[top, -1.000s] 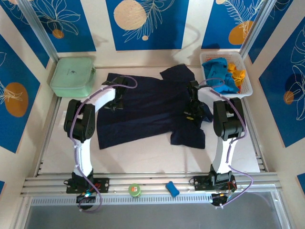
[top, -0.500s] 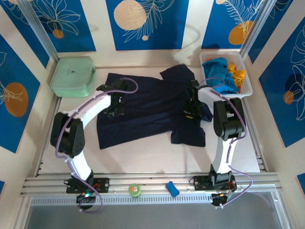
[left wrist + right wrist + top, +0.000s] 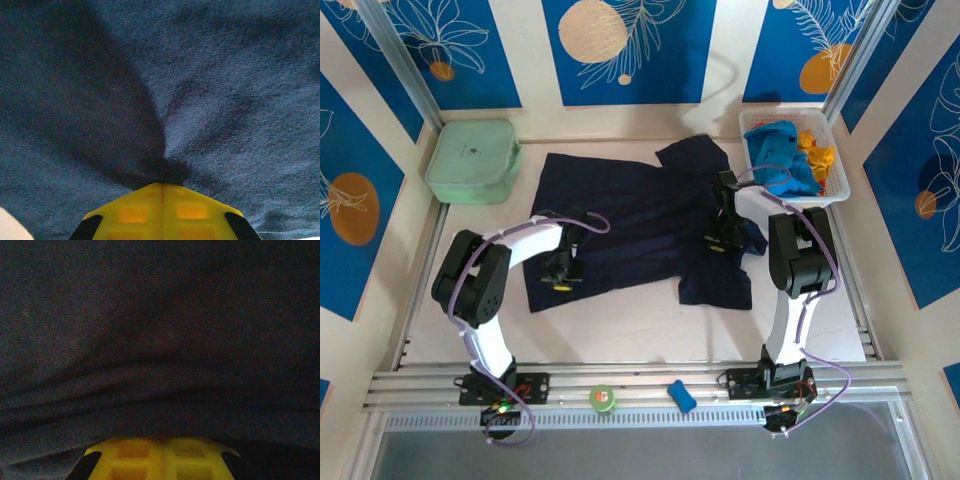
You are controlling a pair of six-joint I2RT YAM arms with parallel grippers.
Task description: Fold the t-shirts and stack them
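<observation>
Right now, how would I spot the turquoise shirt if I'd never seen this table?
At the table's far right corner sits a white basket. The turquoise shirt lies crumpled in its left half, beside an orange shirt; it is the only bright blue cloth there.

I see a pale mint-green box at the far left of the table. A white mesh basket sits in the far right corner. On the near rail lie a green tape roll and, just right of it, a small blue object.
</observation>
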